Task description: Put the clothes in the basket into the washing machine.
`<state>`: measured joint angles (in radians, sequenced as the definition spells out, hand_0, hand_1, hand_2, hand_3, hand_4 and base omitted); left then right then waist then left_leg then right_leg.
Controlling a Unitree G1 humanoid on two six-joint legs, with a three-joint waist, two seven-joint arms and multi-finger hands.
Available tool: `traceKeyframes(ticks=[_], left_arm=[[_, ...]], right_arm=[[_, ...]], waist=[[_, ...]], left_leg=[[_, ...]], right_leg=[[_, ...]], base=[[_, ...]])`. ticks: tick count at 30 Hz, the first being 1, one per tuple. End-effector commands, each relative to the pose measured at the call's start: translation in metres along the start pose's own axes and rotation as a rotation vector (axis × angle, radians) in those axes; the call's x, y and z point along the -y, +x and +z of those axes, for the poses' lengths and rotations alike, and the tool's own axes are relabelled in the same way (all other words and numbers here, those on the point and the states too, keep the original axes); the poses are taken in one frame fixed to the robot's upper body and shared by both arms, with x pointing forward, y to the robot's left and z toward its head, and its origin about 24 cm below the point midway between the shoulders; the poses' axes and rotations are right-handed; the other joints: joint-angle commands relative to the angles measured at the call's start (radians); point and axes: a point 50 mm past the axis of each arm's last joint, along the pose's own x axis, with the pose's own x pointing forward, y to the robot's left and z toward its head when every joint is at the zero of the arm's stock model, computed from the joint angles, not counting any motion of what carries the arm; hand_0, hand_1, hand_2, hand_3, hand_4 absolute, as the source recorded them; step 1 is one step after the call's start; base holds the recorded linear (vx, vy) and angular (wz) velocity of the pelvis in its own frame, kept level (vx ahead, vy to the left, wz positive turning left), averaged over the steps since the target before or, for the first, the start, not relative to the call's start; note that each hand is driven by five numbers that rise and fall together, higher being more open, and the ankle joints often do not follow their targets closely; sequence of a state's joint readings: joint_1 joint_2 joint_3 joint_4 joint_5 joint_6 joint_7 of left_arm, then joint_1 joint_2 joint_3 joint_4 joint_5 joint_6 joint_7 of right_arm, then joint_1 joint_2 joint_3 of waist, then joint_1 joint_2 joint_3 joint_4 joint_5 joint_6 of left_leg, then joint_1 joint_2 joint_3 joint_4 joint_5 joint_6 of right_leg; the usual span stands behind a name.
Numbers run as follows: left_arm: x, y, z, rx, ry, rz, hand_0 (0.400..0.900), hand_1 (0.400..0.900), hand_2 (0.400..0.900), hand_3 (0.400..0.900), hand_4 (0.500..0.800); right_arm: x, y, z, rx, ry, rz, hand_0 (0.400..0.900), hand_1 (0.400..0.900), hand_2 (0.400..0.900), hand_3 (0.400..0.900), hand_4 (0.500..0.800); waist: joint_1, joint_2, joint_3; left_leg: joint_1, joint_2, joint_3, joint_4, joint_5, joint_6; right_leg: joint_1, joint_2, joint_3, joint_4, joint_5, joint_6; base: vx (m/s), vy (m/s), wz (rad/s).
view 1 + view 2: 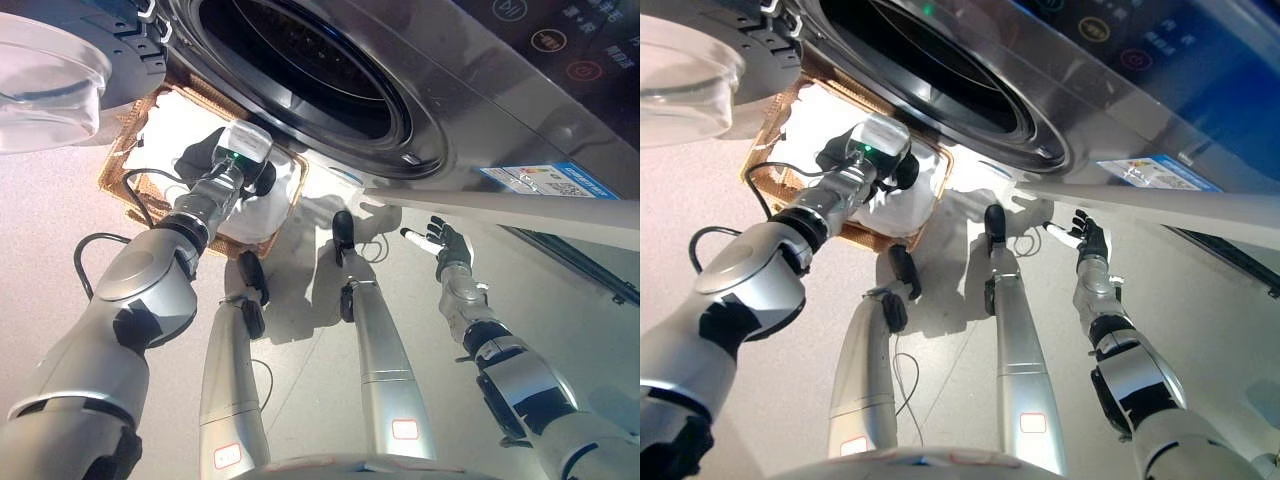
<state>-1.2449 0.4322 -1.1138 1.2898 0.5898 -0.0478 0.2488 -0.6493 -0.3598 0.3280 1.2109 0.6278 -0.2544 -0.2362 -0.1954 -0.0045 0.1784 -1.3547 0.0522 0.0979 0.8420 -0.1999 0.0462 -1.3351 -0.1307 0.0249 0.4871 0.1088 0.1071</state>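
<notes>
— Two hands in play? Doing what, relative to the washing machine (330, 80)?
— Left hand (222, 160) down in the wicker basket (120, 180), just below the open drum, sunk into the white clothes (185, 120). Can't tell whether curled on the cloth or loose; fingers largely hidden.
— And the right hand (445, 245)?
— Hanging idle below the machine's front edge, fingers straight and spread, holding nothing. Kept clear, probably, to leave the opening free.
— Why park the basket so close under the drum?
— Likely for a short lift. Door (50, 80) swung wide to the side, out of the path.
</notes>
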Motion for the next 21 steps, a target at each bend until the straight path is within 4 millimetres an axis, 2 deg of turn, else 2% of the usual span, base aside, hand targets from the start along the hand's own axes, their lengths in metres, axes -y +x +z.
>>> traceKeyframes(ticks=[1, 5, 8, 10, 13, 16, 19, 20, 21], left_arm=[[0.002, 0.001, 0.002, -0.022, -0.031, -0.003, 0.400, 0.400, 0.400, 0.400, 0.500], [0.006, 0.000, 0.005, -0.022, -0.045, -0.003, 0.400, 0.400, 0.400, 0.400, 0.500], [0.020, -0.005, 0.001, -0.062, -0.128, -0.005, 0.400, 0.400, 0.400, 0.400, 0.500], [0.023, -0.007, 0.001, -0.068, -0.146, 0.000, 0.400, 0.400, 0.400, 0.400, 0.500], [0.037, -0.014, -0.010, -0.149, -0.242, 0.007, 0.400, 0.400, 0.400, 0.400, 0.500], [0.048, -0.021, -0.021, -0.243, -0.418, 0.028, 0.400, 0.400, 0.400, 0.400, 0.500], [0.066, -0.031, -0.029, -0.353, -0.681, 0.036, 0.400, 0.400, 0.400, 0.400, 0.500], [0.071, -0.034, -0.029, -0.394, -0.770, 0.048, 0.400, 0.400, 0.400, 0.400, 0.500], [0.077, -0.037, -0.030, -0.434, -0.894, 0.050, 0.400, 0.400, 0.400, 0.400, 0.500]], right_arm=[[0.015, -0.004, -0.015, -0.032, -0.037, -0.075, 0.900, 0.900, 0.900, 0.900, 0.800], [0.019, -0.007, -0.024, -0.056, -0.043, -0.078, 0.900, 0.900, 0.900, 0.900, 0.800], [0.026, -0.016, -0.046, -0.104, -0.066, -0.075, 0.900, 0.900, 0.900, 0.900, 0.800], [0.029, -0.018, -0.050, -0.112, -0.069, -0.081, 0.900, 0.900, 0.900, 0.900, 0.800], [0.034, -0.024, -0.062, -0.135, -0.085, -0.081, 0.900, 0.900, 0.900, 0.900, 0.800], [0.040, -0.030, -0.072, -0.160, -0.090, -0.086, 0.900, 0.900, 0.900, 0.900, 0.800], [0.043, -0.035, -0.082, -0.191, -0.094, -0.092, 0.900, 0.900, 0.900, 0.900, 0.800], [0.042, -0.036, -0.084, -0.201, -0.085, -0.094, 0.900, 0.900, 0.900, 0.900, 0.800], [0.043, -0.036, -0.085, -0.205, -0.077, -0.103, 0.900, 0.900, 0.900, 0.900, 0.800]], waist=[[-0.017, 0.033, -0.025], [-0.020, 0.033, -0.037], [-0.023, 0.030, -0.047], [-0.026, 0.028, -0.044], [-0.028, 0.016, -0.047], [-0.025, 0.005, -0.054], [-0.016, -0.006, -0.059], [-0.020, -0.017, -0.058], [-0.017, -0.022, -0.059]], left_leg=[[0.102, -0.062, -0.003, -0.118, -0.038, 0.007], [0.130, -0.063, -0.012, -0.151, -0.028, 0.006], [0.198, -0.057, -0.022, -0.224, 0.000, -0.005], [0.223, -0.058, -0.026, -0.244, 0.008, -0.007], [0.321, -0.054, -0.035, -0.323, 0.038, -0.022], [0.415, -0.065, -0.039, -0.400, 0.068, -0.034], [0.528, -0.078, -0.043, -0.491, 0.102, -0.045], [0.548, -0.090, -0.038, -0.524, 0.146, -0.041], [0.579, -0.091, -0.036, -0.546, 0.155, -0.044]], right_leg=[[0.071, 0.057, -0.062, -0.016, -0.087, -0.028], [0.099, 0.058, -0.065, -0.042, -0.078, -0.028], [0.174, 0.050, -0.073, -0.106, -0.056, -0.025], [0.200, 0.048, -0.076, -0.127, -0.047, -0.023], [0.308, 0.042, -0.083, -0.196, -0.023, -0.019], [0.409, 0.039, -0.093, -0.259, -0.003, -0.014], [0.522, 0.036, -0.101, -0.334, 0.016, -0.008], [0.541, 0.024, -0.105, -0.357, 0.043, -0.013], [0.570, 0.024, -0.110, -0.371, 0.047, -0.012]], base=[[0.00, 0.000, 0.00], [0.01, -0.007, 0.02], [0.01, -0.007, 0.00], [0.03, -0.011, 0.05], [0.03, -0.049, 0.08], [0.04, -0.053, 0.13], [0.02, -0.054, 0.15], [-0.05, -0.037, 0.16], [-0.05, -0.050, 0.16]])
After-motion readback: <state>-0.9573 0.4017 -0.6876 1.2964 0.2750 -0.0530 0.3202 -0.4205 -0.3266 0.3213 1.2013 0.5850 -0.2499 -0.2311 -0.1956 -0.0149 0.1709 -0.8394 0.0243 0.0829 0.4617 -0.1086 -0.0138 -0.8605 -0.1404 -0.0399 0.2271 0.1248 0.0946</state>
